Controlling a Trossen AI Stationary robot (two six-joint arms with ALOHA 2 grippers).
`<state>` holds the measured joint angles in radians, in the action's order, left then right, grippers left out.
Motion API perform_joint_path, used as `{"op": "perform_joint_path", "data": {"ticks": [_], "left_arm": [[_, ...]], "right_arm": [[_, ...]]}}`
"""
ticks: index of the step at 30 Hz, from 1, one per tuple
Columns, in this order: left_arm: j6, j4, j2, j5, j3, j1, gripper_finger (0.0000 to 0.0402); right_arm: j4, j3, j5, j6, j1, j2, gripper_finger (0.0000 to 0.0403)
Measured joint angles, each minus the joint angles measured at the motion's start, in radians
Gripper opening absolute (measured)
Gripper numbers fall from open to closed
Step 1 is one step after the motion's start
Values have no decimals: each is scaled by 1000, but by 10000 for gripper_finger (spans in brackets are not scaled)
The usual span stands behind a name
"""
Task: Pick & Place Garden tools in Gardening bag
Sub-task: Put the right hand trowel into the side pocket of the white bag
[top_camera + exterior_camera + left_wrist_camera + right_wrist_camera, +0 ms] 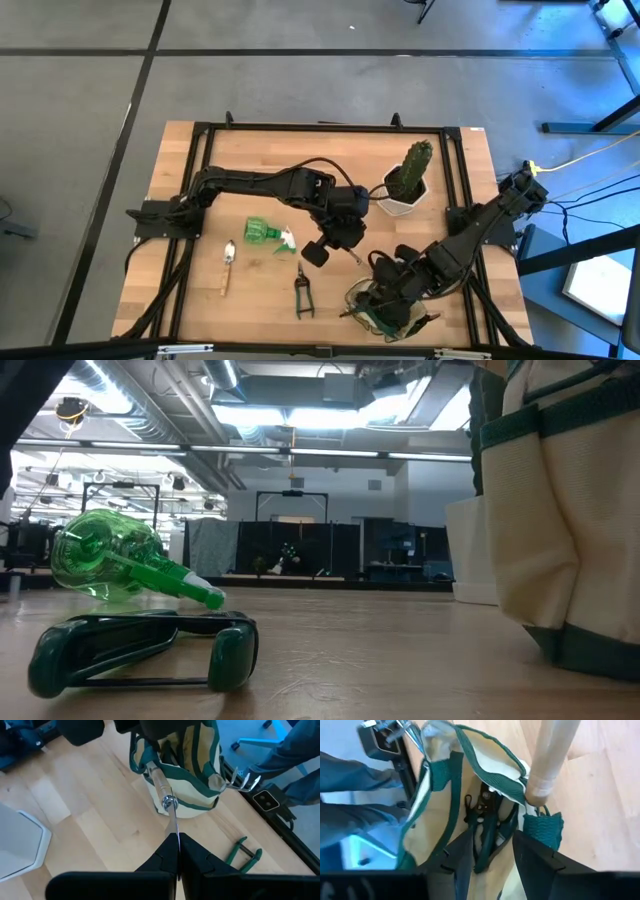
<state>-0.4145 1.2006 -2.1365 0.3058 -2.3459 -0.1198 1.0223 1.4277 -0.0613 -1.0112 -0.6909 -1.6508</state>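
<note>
Trowel [167, 802] clamped by the blade in the left gripper [178, 851].
Its handle end is hidden inside the gardening bag [192, 795]; the right gripper is part open at the bag's rim.

Grey concrete floor [300, 85] crossed by dark lines. Pale wooden table [260, 265] edged with a black frame [330, 127]. Beyond it, open workshop: exposed ceiling ducts [150, 405], bright strip lights [290, 415], black curtains [300, 545] at the far wall.
</note>
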Motion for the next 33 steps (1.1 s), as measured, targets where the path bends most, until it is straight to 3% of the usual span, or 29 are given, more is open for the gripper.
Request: {"op": "perform_joint_path", "data": {"ticks": [11, 19, 24, 33], "left_arm": [[-13, 30, 0, 0, 0, 1, 1], [-30, 37, 0, 8, 0, 13, 1], [-45, 39, 0, 8, 0, 17, 1], [-52, 43, 0, 12, 0, 33, 1]], "right_arm": [[17, 3, -91, -11, -5, -27, 142], [151, 129, -125, -25, -5, -27, 142], [156, 132, -148, -18, -3, -27, 142], [136, 127, -121, 124, 16, -77, 148]]}}
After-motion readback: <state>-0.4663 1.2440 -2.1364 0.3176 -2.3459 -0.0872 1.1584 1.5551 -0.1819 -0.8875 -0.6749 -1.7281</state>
